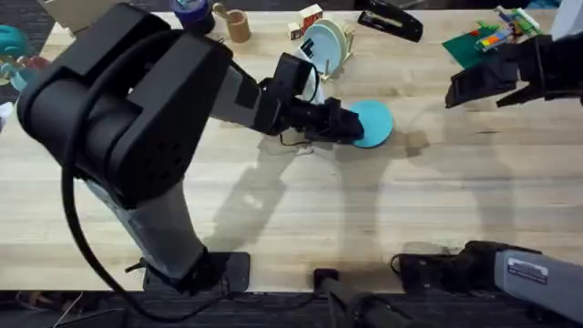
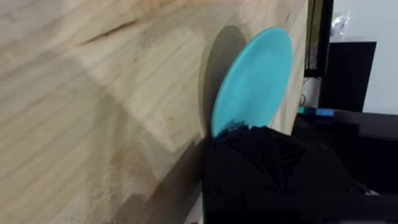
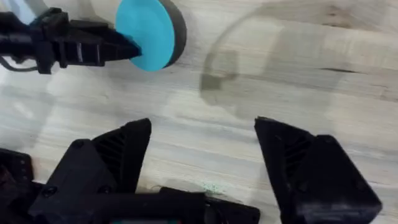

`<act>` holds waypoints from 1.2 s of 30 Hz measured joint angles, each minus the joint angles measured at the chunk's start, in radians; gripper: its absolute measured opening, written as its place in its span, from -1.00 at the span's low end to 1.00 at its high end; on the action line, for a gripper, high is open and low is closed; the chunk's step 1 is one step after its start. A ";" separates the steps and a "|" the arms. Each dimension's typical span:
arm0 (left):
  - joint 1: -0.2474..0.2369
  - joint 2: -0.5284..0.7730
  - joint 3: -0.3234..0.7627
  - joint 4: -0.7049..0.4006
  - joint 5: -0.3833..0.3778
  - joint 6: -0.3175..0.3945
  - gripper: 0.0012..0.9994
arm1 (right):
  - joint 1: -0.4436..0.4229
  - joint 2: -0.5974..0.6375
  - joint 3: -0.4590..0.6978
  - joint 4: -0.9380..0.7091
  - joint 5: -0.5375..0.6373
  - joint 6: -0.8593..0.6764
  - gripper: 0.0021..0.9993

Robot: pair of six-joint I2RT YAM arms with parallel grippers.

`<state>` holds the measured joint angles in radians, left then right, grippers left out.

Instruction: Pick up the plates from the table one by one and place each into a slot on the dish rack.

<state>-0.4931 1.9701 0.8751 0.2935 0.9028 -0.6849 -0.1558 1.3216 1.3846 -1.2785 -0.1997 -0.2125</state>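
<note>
teal plate point(image 1: 373, 122): you have it pinched at its near rim by the left claw point(image 1: 347, 125), lying low over the table point(image 1: 273, 200), just in front of the rack. In the left wrist view it looks tilted up off the wood, shadow under it, so likely just lifted.
left claw: clamped on the teal plate's edge; an edge grip lets you turn the plate on end for a slot.
rack point(image 1: 321, 66): at the far side of the table, just behind the left claw, pegs upright.
pale blue plate point(image 1: 322, 44): already standing on edge in the rack, with a cream plate point(image 1: 340, 38) behind it.
right claw point(image 3: 202, 165): fingers wide apart, holding nothing, hovering well off to the right of the plate; you seem to be keeping it clear of the left arm's path.
step: carry teal plate to a free slot; watch for bumping the standing plates.
</note>
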 joint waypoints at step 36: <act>0.000 0.000 0.000 0.002 -0.001 -0.011 -0.92 | 0.000 0.071 -0.152 0.201 -0.164 -0.004 0.99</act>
<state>-0.4931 1.9701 0.8749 0.2955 0.9015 -0.6960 -0.1558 1.3925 1.2327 -1.0780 -0.3641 -0.2165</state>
